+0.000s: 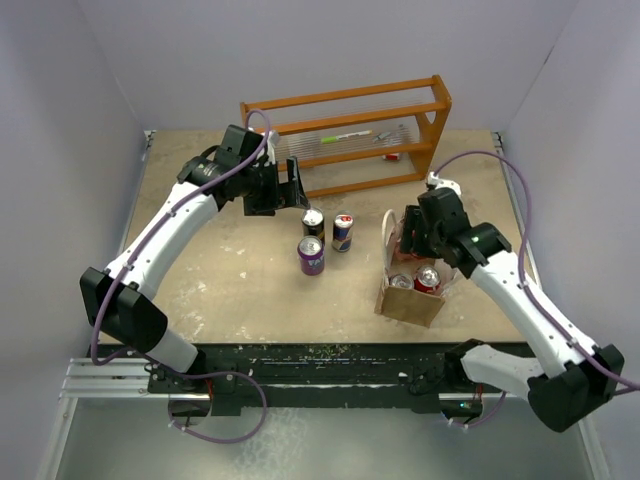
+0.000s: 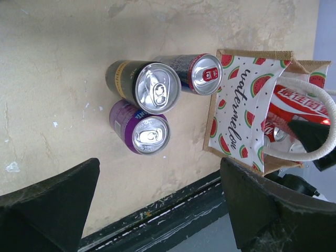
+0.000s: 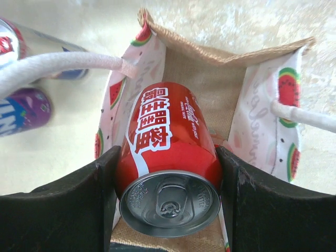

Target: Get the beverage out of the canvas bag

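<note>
Jaws on my right gripper [image 3: 168, 181] are clamped on the red can [image 3: 167, 139], one black finger [image 3: 63, 210] against each side and its silver top facing my wrist camera. The can sits tilted in the open mouth of the canvas bag [image 3: 210, 68], with watermelon-print lining on both sides of it. I cannot tell whether it touches the bottom. A white handle [image 3: 58, 65] loops off toward 10 o'clock. From above, the bag stands at 4 o'clock on the table [image 1: 220, 280], near the front edge, and two more cans show inside it beside the red one.

Over on the left, my left gripper [image 2: 160, 210] hangs with its jaws spread wide, gripping nothing. Three cans stand upright in a tight cluster at its 5 o'clock: a purple can [image 2: 140, 128], a dark can [image 2: 144, 84] and a blue can [image 2: 191, 73]. From the bag they lie at 10 o'clock. An orange rack [image 1: 350, 135] stands along the table's 12 o'clock edge.
</note>
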Motion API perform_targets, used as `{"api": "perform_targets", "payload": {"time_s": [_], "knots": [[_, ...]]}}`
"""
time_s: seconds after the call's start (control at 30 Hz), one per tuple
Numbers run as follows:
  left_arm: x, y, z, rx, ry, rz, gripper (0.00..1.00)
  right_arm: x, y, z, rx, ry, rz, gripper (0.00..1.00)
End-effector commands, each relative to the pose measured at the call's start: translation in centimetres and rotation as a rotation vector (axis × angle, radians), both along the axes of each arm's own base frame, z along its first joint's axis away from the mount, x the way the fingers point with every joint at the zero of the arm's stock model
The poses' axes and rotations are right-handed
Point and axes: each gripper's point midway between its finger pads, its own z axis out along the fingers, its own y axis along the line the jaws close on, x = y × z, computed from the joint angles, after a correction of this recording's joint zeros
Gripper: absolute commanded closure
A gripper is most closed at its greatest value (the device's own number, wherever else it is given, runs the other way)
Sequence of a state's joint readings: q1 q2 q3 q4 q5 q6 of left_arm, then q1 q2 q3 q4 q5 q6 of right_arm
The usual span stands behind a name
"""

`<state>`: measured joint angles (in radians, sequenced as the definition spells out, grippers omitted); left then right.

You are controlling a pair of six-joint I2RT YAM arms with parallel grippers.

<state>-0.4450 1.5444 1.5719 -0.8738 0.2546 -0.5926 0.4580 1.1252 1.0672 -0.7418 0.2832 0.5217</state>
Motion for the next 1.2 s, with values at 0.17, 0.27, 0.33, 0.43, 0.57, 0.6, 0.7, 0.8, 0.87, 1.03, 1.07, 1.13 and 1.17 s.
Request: {"api": "perform_targets", "payload": {"time_s": [0.17,0.27,0.33,0.43,0.57,0.6,0.7,0.8,0.87,1.03,1.07,1.13,1.17], "knots": [[1.0,-0.5,2.4,-0.054,-0.058,0.005,0.01,2.2,-0.9,12.9,0.164,-0.484,-0.086,1.00],[0.8,-0.2,2.4,-0.037,-0.060,0.006,0.01,2.3,-0.3,17.6,0.233,-0.641,-0.032,1.00],[0.7,0.1,2.4,-0.022,-0.063,0.009,0.01,2.2,0.3,21.0,0.278,-0.743,0.018,1.00],[0.6,0.4,2.6,-0.009,-0.073,0.010,0.01,2.4,1.8,25.4,0.319,-0.864,0.117,1.00],[0.6,0.8,2.9,0.011,-0.085,0.006,0.01,3.2,5.0,30.2,0.317,-0.976,0.313,1.00],[0.6,1.0,3.0,0.020,-0.090,0.007,0.01,3.6,5.9,30.8,0.313,-0.982,0.365,1.00],[0.6,1.8,3.5,0.055,-0.112,0.018,0.01,5.0,8.6,31.3,0.283,-0.984,0.514,1.00],[0.4,3.0,4.0,0.091,-0.139,0.036,0.01,5.3,12.0,29.7,0.321,-0.908,0.686,1.00],[0.2,3.8,4.3,0.115,-0.152,0.049,0.01,5.3,13.8,27.6,0.355,-0.815,0.766,1.00],[-0.4,5.7,4.7,0.185,-0.177,0.074,0.01,4.2,17.0,20.5,0.217,-0.578,0.883,1.00],[-0.4,6.0,4.7,0.195,-0.181,0.075,0.01,3.5,17.6,18.9,0.155,-0.530,0.915,1.00],[-0.5,6.5,4.6,0.216,-0.179,0.075,0.01,2.4,18.1,16.0,0.075,-0.428,0.960,1.00],[-0.5,6.7,4.6,0.224,-0.180,0.075,0.01,1.9,18.0,15.0,0.061,-0.387,0.969,1.00]]}}
